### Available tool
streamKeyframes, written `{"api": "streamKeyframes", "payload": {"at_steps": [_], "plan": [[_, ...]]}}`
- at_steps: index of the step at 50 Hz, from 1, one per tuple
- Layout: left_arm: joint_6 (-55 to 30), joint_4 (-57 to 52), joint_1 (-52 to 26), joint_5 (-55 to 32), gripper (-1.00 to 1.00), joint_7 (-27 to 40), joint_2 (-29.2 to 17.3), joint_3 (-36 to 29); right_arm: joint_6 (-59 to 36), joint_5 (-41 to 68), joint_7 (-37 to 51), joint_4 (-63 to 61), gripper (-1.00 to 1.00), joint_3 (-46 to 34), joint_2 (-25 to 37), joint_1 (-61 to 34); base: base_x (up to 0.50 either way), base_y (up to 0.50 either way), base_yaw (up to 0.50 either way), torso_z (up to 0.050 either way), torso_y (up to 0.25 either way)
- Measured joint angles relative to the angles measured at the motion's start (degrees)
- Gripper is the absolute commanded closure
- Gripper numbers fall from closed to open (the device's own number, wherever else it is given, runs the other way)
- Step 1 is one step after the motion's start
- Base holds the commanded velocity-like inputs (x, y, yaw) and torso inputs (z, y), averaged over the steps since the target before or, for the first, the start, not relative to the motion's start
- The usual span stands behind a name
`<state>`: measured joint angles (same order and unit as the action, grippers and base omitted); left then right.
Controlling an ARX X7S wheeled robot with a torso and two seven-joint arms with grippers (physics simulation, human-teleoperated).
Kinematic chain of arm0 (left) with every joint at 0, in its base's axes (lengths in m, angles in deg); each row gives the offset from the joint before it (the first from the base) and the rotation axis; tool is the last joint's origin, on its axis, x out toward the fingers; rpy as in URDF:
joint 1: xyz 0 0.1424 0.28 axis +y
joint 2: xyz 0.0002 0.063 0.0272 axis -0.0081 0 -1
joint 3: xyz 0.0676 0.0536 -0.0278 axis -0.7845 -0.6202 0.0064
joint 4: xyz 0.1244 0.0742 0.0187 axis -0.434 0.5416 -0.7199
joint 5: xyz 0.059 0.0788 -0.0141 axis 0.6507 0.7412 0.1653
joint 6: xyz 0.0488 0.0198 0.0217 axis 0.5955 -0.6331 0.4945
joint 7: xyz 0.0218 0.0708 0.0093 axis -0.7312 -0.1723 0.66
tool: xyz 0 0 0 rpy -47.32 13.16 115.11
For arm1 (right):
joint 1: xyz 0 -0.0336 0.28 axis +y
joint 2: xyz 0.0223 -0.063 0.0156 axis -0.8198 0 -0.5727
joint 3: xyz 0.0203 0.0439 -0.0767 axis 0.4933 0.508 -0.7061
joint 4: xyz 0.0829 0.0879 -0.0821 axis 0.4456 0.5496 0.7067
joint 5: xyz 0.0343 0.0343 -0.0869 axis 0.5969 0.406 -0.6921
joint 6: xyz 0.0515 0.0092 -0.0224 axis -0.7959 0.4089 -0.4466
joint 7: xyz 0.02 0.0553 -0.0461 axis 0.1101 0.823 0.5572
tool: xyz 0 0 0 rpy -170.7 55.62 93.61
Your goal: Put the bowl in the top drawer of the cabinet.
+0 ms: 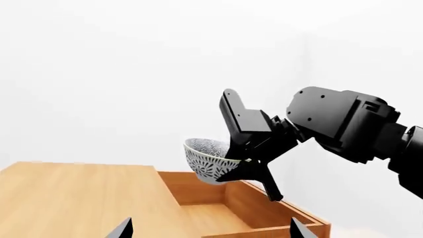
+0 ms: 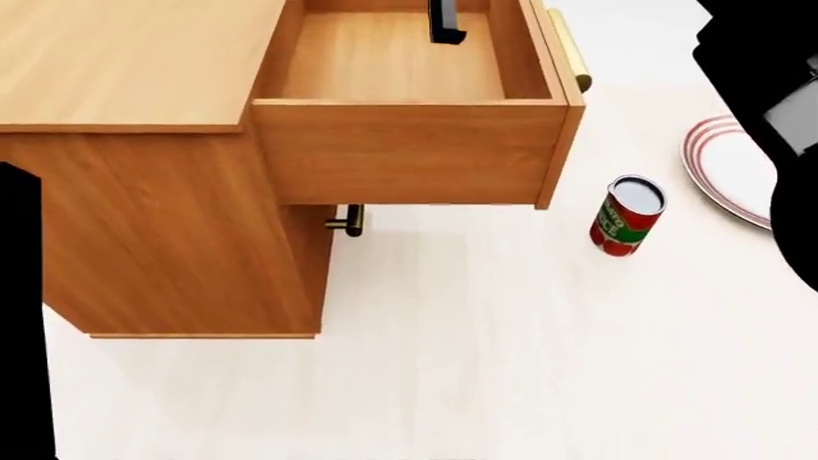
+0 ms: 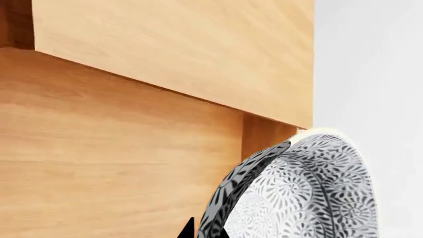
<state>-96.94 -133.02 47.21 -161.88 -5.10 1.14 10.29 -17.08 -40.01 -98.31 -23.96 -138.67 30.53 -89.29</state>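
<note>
The speckled blue-grey bowl [image 1: 205, 159] hangs tilted over the open top drawer [image 1: 198, 187], with my right gripper [image 1: 248, 167] shut on its rim. In the right wrist view the bowl [image 3: 300, 193] fills the corner beside a dark fingertip [image 3: 188, 230], with drawer wood behind. From the head, the cabinet [image 2: 153, 230] stands at the left with the top drawer [image 2: 409, 153] pulled out, and one black finger [image 2: 445, 21] shows above the drawer floor; the bowl is out of that view. My left gripper [image 1: 211, 230] is open and holds nothing, facing the cabinet top [image 1: 73, 198].
A red and green can [image 2: 626, 216] stands on the floor right of the drawer. A white plate with red rings [image 2: 726, 165] lies further right, partly behind my right arm. The lower drawer's brass handle [image 2: 348, 220] shows under the open drawer.
</note>
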Motion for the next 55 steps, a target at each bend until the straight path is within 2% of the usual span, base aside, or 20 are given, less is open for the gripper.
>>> {"api": "streamKeyframes", "payload": {"at_steps": [23,24,49,55], "plan": [[-0.45,0.10,-0.16,-0.10,-1.00,0.25,0.69,-0.09,-0.98,-0.72,-2.49,-0.55,1.00,-0.10,0.00,0.08,0.00,0.00,0.00,0.000,-0.079],[-0.49,0.12,-0.16,-0.09,-1.00,0.25,0.73,-0.09,-1.04,-0.72,-2.59,-0.57,-1.00,-0.09,0.00,0.09,0.00,0.00,0.00,0.000,0.000],[-0.98,0.31,-0.29,-0.16,-1.00,0.58,1.38,-0.16,-1.41,-0.49,-3.36,-0.34,-1.00,0.24,0.00,-0.85,0.00,0.00,0.00,0.000,0.000],[-0.39,0.09,-0.14,-0.81,-1.00,0.93,1.02,-0.07,-1.50,-0.12,-4.00,-0.26,-1.00,0.28,0.01,-1.19,0.00,0.00,0.00,0.000,0.165]]}}
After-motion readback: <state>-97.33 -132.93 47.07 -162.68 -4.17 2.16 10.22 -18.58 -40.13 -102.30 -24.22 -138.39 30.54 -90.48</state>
